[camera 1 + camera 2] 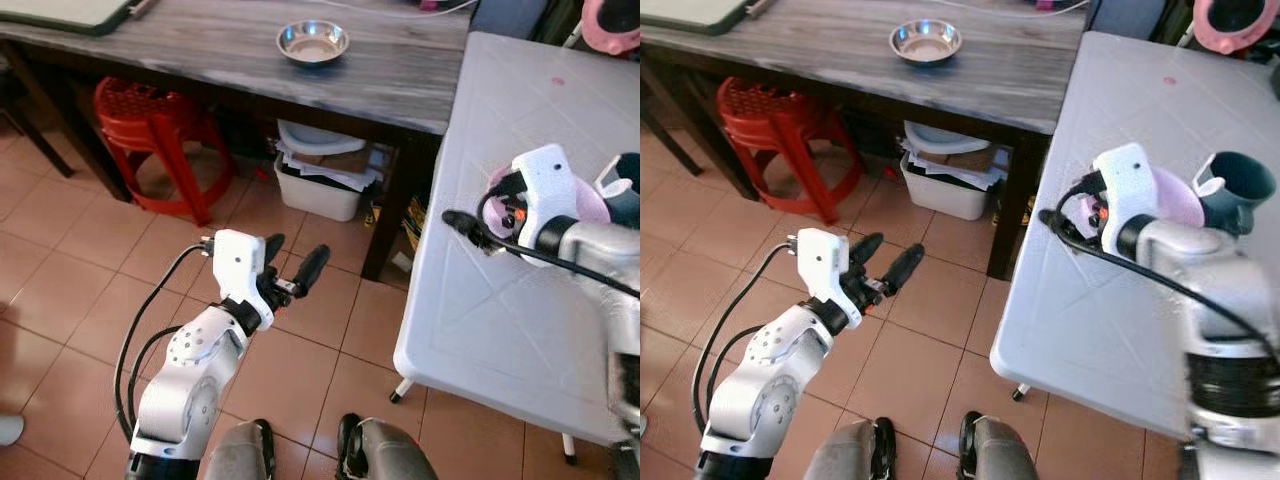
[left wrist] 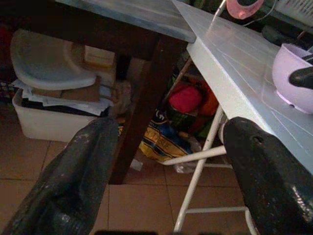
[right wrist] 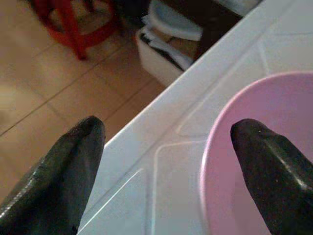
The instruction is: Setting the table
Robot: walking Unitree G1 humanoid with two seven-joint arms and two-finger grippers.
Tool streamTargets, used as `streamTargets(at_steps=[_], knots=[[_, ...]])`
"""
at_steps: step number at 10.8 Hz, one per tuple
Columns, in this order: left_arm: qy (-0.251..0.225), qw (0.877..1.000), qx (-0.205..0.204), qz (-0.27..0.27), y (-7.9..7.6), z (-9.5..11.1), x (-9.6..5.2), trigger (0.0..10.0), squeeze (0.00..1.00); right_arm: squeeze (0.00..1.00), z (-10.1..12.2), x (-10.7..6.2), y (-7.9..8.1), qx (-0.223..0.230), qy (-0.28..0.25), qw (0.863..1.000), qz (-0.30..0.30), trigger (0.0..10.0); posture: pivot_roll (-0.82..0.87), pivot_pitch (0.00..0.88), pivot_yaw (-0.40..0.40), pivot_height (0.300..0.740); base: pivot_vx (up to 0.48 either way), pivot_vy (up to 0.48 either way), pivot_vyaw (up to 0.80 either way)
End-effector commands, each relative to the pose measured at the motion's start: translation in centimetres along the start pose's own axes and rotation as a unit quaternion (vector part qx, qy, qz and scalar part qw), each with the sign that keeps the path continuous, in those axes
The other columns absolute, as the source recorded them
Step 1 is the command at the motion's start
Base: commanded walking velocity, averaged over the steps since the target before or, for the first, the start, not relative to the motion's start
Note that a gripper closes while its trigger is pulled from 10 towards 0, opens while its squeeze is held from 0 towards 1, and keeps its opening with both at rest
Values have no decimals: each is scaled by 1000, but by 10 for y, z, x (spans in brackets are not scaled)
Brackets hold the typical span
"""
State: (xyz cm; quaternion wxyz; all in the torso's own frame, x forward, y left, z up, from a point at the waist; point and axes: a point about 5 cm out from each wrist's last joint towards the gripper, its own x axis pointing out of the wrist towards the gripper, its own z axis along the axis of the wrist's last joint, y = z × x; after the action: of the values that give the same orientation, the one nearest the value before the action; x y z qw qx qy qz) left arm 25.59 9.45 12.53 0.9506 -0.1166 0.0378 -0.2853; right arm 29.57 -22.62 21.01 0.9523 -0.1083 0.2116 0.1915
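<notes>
- Reaching over the white table (image 1: 520, 180), the right gripper (image 3: 166, 171) spreads its fingers at the pink bowl's (image 3: 254, 161) rim.
- Left gripper (image 1: 290, 265) hovers over floor tiles, fingers apart.

You are looking at two silver arms with rounded joint housings, the left arm (image 1: 195, 385) showing a ring of small screws on its elbow disc. Each wrist is wearing a white plastic casing. Black cables are looping from the left casing down along the arm, and another is running across the right arm (image 1: 1180, 255). The left gripper (image 1: 290, 268) is showing two long, matte black fingers. Two grey rounded legs with black trim are showing at the near edge.
</notes>
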Motion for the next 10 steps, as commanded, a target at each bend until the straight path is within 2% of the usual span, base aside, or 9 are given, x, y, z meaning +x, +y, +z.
streamTargets(at_steps=[1,2,3,4,10], knots=[[11,1000,5,-8,0,-3,0,10000,0,867,4,-5,2,-13,3,1000,20,10000,-101,146,-7,740,0,0,0],[16,1000,6,-10,0,-5,1,10000,0,0,-2,-9,-6,-14,27,999,30,10000,-105,144,-15,740,0,0,0],[17,1000,6,-11,-1,-5,1,10000,0,0,-8,-9,-6,-7,38,998,41,6667,-105,145,-17,740,0,0,0],[18,1000,3,-14,-4,-7,1,10000,0,0,-12,-8,-6,5,44,998,44,0,-102,148,-21,740,0,0,0],[24,999,1,-26,-7,-9,1,10000,0,0,-27,-11,-10,10,71,996,51,0,-109,157,-22,740,0,0,0]])
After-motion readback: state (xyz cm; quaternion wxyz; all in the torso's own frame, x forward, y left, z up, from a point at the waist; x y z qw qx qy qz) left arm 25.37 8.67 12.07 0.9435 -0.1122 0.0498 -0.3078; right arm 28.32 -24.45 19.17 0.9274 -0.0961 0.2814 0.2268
